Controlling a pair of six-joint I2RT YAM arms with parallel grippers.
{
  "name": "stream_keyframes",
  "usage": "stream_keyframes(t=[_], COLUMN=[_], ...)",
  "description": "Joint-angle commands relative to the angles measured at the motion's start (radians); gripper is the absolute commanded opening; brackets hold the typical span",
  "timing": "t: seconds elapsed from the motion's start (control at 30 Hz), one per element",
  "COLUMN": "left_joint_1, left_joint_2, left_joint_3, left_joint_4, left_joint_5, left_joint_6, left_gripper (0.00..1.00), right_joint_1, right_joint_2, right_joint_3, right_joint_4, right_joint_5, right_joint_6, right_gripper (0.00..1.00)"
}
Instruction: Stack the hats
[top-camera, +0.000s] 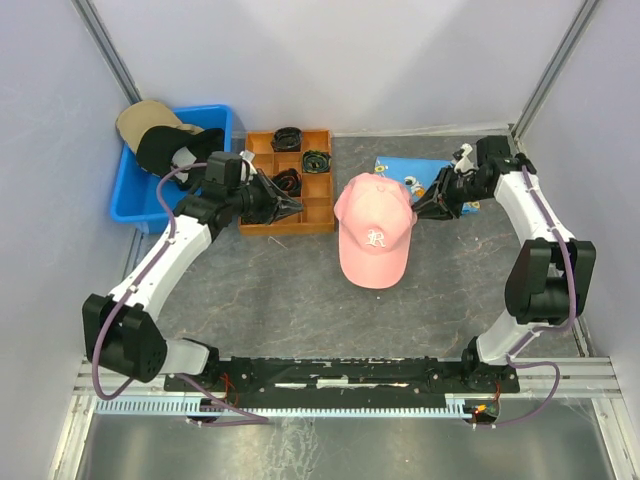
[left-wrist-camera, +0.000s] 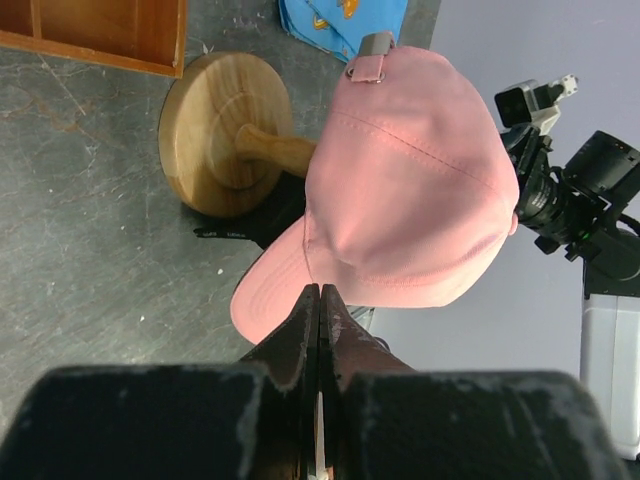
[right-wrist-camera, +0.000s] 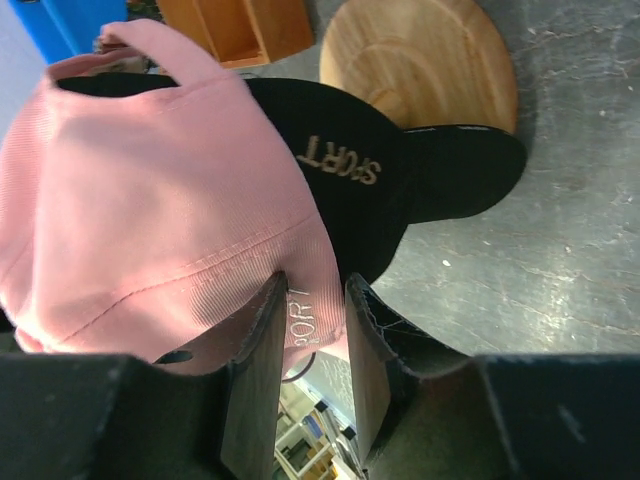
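At the desk centre, top view: the pink cap (top-camera: 375, 235) sits with its brim toward the near edge. The left arm rises from its base at the near-left corner and bends toward the far edge. The left gripper (top-camera: 293, 208) slants downward over the orange tray (top-camera: 318, 205), pointing at the cap but clear of it. The right arm folds at the right edge and reaches back inward. The right gripper (top-camera: 417, 209) meets the cap's right side, near the blue cloth (top-camera: 405, 170). In the far-left corner, the blue bin (top-camera: 125, 205) holds the tan cap (top-camera: 145, 120) and a black cap (top-camera: 165, 148).

Left wrist view: the left gripper (left-wrist-camera: 320, 300) has both fingers pressed together, with nothing seen between them. The pink cap (left-wrist-camera: 410, 190) hangs over the wooden stand (left-wrist-camera: 215, 130).

Right wrist view: the right gripper (right-wrist-camera: 310, 285) has its fingers (right-wrist-camera: 262, 340) apart, with the lower edge of the pink cap (right-wrist-camera: 140, 170) lying between them. Whether either finger touches the fabric cannot be told. The SPORT cap (right-wrist-camera: 350, 170), also black, lies under the pink cap, beside the round base of the wooden stand (right-wrist-camera: 420, 60)
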Motion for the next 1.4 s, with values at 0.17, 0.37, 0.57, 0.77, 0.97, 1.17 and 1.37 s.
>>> stream_keyframes(t=[0.17,0.37,0.57,0.77,0.97,1.17,1.37], left_joint_1=[-0.015,-0.036,-0.039,-0.038,-0.038,-0.04,-0.039], left_joint_2=[0.067,0.096,0.106,0.085,0.072,0.077,0.119], left_joint_3=[-0.044,-0.073,-0.105,-0.193,-0.324,-0.406,-0.419], left_joint_4=[0.202,0.298,0.325,0.345,0.483,0.587,0.67], left_joint_5=[0.058,0.08,0.081,0.084,0.136,0.188,0.212], left_joint_6=[0.009,-0.043,-0.044,-0.039,-0.101,-0.137,-0.179], left_gripper=[0.03,0.03,0.03,0.04,0.04,0.03,0.03], right_joint_1=[-0.002,-0.004,-0.022,-0.067,-0.097,-0.102,-0.102], right_joint_2=[-0.014,-0.082,-0.146,-0.243,-0.352,-0.419,-0.482], right_joint_3=[-0.048,-0.051,-0.1,-0.276,-0.53,-0.758,-0.879], right_joint_4=[0.05,0.02,-0.016,0.046,0.325,0.814,0.895], right_joint_5=[0.137,0.169,0.2,0.104,-0.138,-0.294,-0.293], right_joint_6=[-0.04,-0.039,-0.017,0.032,0.152,0.415,0.447], right_gripper=[0.4,0.44,0.46,0.47,0.5,0.53,0.56])
